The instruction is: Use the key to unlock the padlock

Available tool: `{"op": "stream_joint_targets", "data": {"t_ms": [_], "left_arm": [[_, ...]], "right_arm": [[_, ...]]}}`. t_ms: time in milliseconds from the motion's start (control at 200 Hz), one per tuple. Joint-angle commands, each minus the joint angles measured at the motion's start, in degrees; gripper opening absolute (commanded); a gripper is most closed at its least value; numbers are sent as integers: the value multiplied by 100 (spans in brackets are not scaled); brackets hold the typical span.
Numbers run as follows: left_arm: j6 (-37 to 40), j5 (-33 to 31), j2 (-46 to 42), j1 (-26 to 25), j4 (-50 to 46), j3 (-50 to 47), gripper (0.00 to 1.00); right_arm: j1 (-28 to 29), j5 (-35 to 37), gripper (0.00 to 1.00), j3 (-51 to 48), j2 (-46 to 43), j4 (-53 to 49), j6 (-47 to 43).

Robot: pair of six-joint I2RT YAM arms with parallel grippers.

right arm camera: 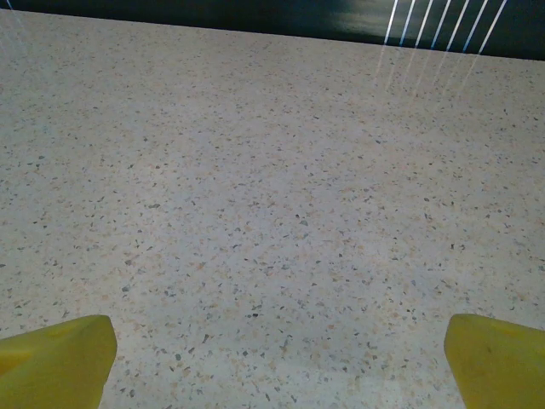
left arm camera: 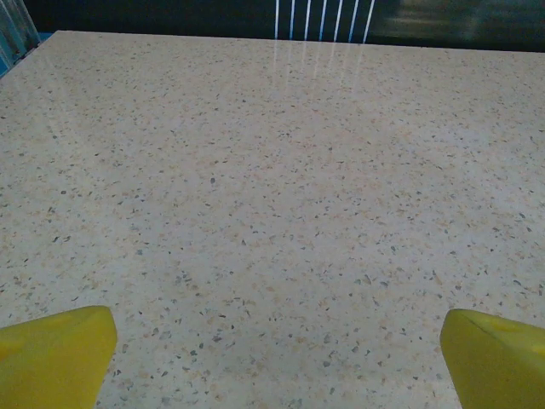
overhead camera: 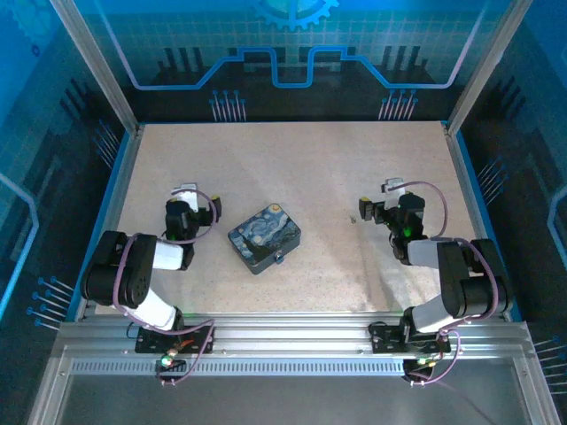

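Two arms are bolted to a ribbed aluminium rail [overhead camera: 292,341] at the near edge, the left arm [overhead camera: 133,274] folded at the left, the right arm [overhead camera: 461,279] at the right, both wrists pointing toward the far wall. The left jaws stand wide apart: their yellow fingertips [left arm camera: 51,358] sit in the lower corners of the left wrist view with bare surface between them. The right jaws are equally spread, with yellow tips [right arm camera: 51,362] in the same corners and speckled surface between. Between the arms, a little left of centre, lies a rectangular tin [overhead camera: 264,235] printed with a swirling blue-and-yellow night sky, turned askew. The padlock [overhead camera: 278,258], a tiny blue block, sits against the tin's near-right side, apparently touching it. The key [overhead camera: 354,219], a dark speck, lies just left of the right jaws, well apart from the tin. Open room runs from both wrists to the far edge. The surface [overhead camera: 301,159] is beige, finely speckled and glossy, bounded left and right by blue trim. Slanted aluminium posts [overhead camera: 93,62] frame it. The far wall [overhead camera: 283,40] is a dark panel with blue circuit lines and clusters of white pins [overhead camera: 226,106].
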Motion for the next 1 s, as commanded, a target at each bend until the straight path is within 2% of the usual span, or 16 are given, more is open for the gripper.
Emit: {"op": "stream_joint_targets", "data": {"t_ms": [0,990], "left_arm": [[-6,112,-112,21,-23,90,99],[-16,114,-113,20,-39,96,99]], "right_arm": [[31,-83,100,89,58,-13,-65],[-7,-158,100,87,58,-13,-43]]}}
